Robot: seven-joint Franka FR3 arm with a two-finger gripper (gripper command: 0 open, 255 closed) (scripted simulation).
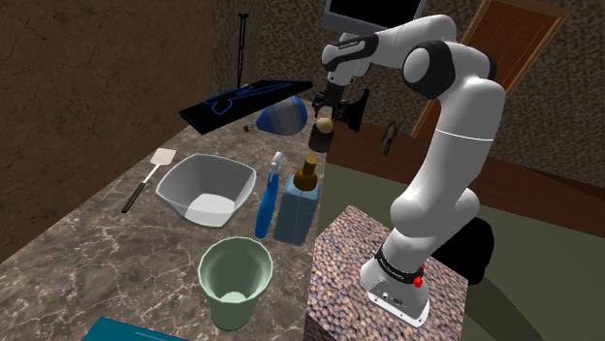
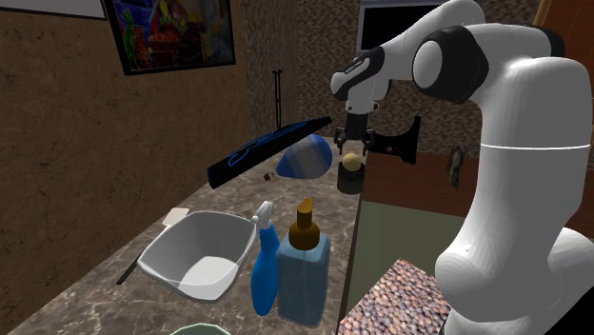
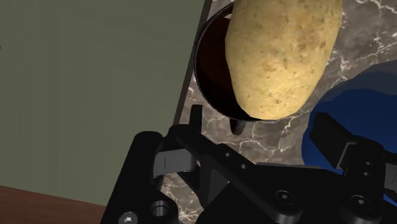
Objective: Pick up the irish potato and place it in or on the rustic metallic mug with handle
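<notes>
The tan, speckled potato (image 3: 280,54) sits in the mouth of the dark mug (image 3: 213,70), which stands at the counter's edge. In the shoulder view the potato (image 1: 325,122) tops the mug (image 1: 317,141) right under my gripper (image 1: 328,105). From the second exterior view, the potato (image 2: 351,161) rests on the mug (image 2: 349,181) with the gripper (image 2: 354,143) just above it. In the wrist view my gripper (image 3: 257,122) is open, its black fingers (image 3: 196,118) standing apart short of the potato and not touching it.
On the marble counter (image 1: 116,242) are a white bowl (image 1: 206,187), a blue spray bottle (image 1: 267,199), a blue pump bottle (image 1: 299,203), a pale green cup (image 1: 235,281) and a spatula (image 1: 145,179). A blue rounded object (image 1: 281,118) and a slanted black board (image 1: 242,102) lie beside the mug.
</notes>
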